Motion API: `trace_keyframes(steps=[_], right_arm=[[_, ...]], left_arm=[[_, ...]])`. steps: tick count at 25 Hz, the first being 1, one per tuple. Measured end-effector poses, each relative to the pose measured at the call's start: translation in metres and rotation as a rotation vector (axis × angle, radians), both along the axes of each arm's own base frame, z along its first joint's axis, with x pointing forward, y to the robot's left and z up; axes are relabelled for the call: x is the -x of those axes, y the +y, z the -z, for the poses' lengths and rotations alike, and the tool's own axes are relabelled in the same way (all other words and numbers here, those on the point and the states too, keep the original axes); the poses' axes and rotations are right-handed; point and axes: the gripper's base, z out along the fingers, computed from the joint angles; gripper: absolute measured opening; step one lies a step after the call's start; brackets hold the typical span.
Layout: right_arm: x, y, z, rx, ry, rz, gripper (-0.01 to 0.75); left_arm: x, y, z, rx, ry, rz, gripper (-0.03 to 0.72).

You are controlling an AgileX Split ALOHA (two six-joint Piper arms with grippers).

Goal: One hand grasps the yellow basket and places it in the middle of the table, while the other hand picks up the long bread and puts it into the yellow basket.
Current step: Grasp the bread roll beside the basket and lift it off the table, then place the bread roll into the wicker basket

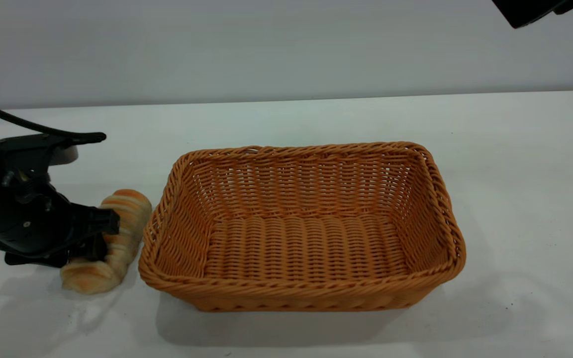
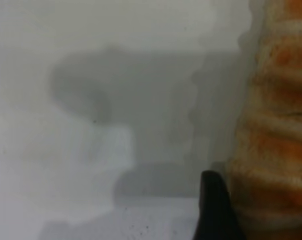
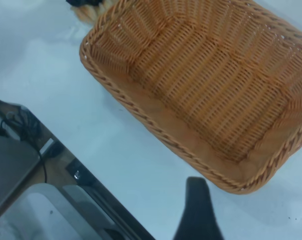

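One yellow basket, one long bread and two grippers show on the white desk. The basket sits in the centre of the exterior frame, upright and empty, its long axis running left to right across the picture; the right wrist view looks down into it from above. The bread lies at lower left of the exterior frame, just beside the basket's left end and not clearly touching it, its long axis running from lower left to upper right, roughly along that short side. The left gripper is low at the left edge, trailing a black cable, its jaws closing around the loaf's middle; its dark body hides part of the crust, and the left wrist view shows one black finger pressed against the ridged bread. The right gripper hangs at the upper right corner, well apart from the basket; whether its jaws are wide or narrow cannot be told.
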Motion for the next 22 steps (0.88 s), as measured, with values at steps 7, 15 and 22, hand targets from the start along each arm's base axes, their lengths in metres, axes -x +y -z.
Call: trace_keyframes(steps=[7, 15, 22], right_arm=[[0.0, 0.0, 0.0, 0.001, 0.0, -0.001, 0.566], [0.002, 0.0, 0.001, 0.006, 0.016, -0.009, 0.566], [0.004, 0.0, 0.002, 0.012, 0.043, -0.023, 0.566]], left_arm=[[-0.002, -0.002, -0.004, -0.006, -0.029, 0.021, 0.079], [-0.01, -0.004, -0.061, -0.022, -0.179, 0.071, 0.073], [0.001, -0.02, -0.144, 0.032, -0.382, 0.105, 0.073]])
